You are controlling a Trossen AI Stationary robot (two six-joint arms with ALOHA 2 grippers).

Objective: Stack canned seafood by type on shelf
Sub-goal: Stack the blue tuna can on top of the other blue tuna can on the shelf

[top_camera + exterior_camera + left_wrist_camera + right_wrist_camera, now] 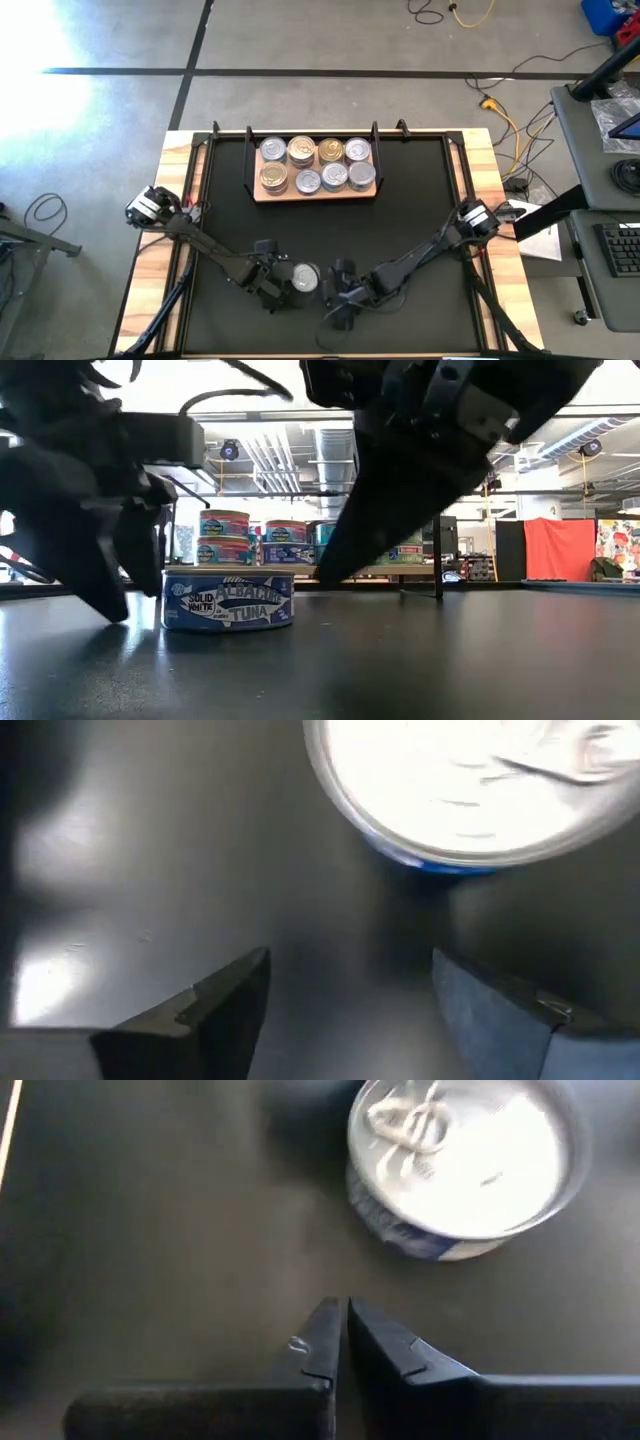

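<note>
One tuna tin (305,277) with a silver lid and a blue label (228,600) stands upright on its base on the black table near the front edge. My left gripper (350,965) is open just left of the tin, pointing steeply down, its fingers short of the tin and touching nothing. My right gripper (340,1308) is shut just right of the tin, also clear of it. The shelf (262,194), a light-wood board with black wire posts, stands at the far middle of the table and carries several tins (317,165) in two rows, some stacked.
The table has wooden side edges (150,250) around its black top (400,200). Bare black surface lies between the shelf and the tin. Cables (500,110) and a desk with a keyboard (622,248) are off the table to the right.
</note>
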